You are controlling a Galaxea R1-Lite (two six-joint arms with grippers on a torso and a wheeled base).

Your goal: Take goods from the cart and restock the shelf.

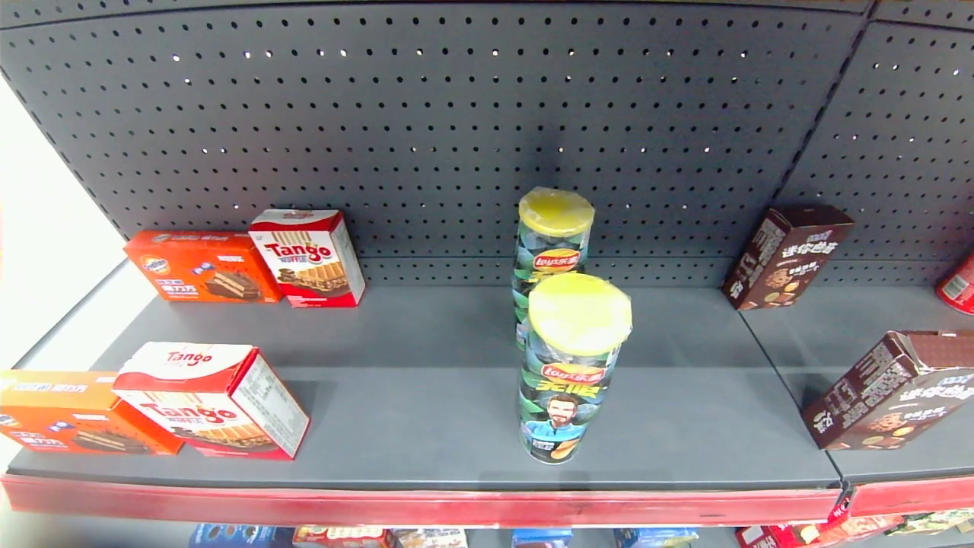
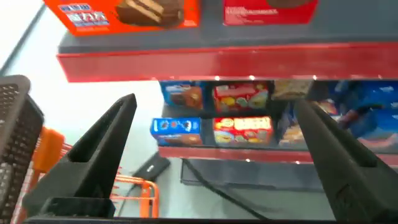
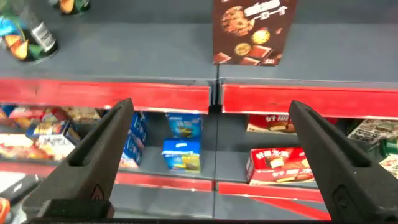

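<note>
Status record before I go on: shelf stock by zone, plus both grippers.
shelf: grey deck, red front edge
centre: front chip can and rear chip can, both upright, yellow lids
left: orange boxes, red-and-white boxes, one of each front and back
right: brown boxes, one front, one back
left gripper: open, empty
right gripper: open, empty

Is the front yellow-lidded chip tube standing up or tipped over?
Standing up: the front yellow-lidded chip tube sits on its base on the grey shelf, lid on top.
</note>
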